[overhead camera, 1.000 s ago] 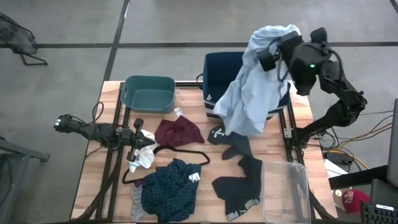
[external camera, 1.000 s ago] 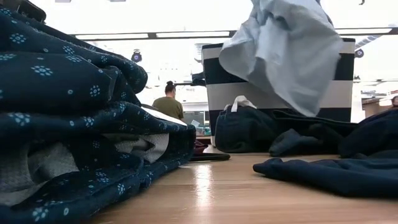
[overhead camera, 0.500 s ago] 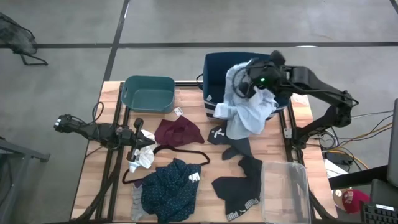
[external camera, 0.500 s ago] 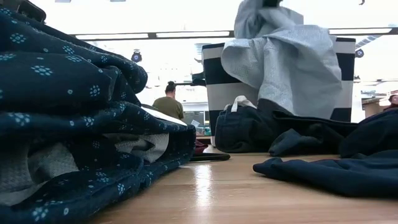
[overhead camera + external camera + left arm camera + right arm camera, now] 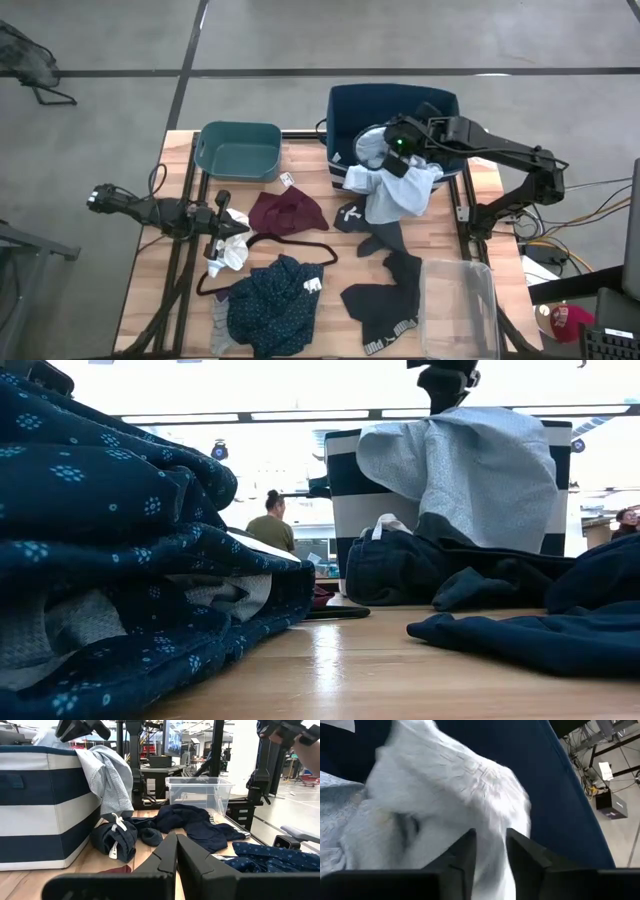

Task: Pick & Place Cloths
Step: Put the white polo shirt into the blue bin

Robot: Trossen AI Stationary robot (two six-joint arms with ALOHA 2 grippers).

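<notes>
The boxy navy-and-white striped fabric bin [image 5: 440,105] is standing at the table's far edge. The soft, crumpled pale grey-blue shirt [image 5: 400,185] is draping over its front wall, half inside. The right gripper [image 5: 392,152] is hanging over the shirt inside the bin, fingers slightly parted, gripping nothing. The left gripper [image 5: 222,215] is resting closed beside the white socks [image 5: 233,245].

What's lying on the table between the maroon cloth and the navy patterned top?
The thin black hanger lies between the maroon cloth and the navy patterned top, seen in the high view.
</notes>
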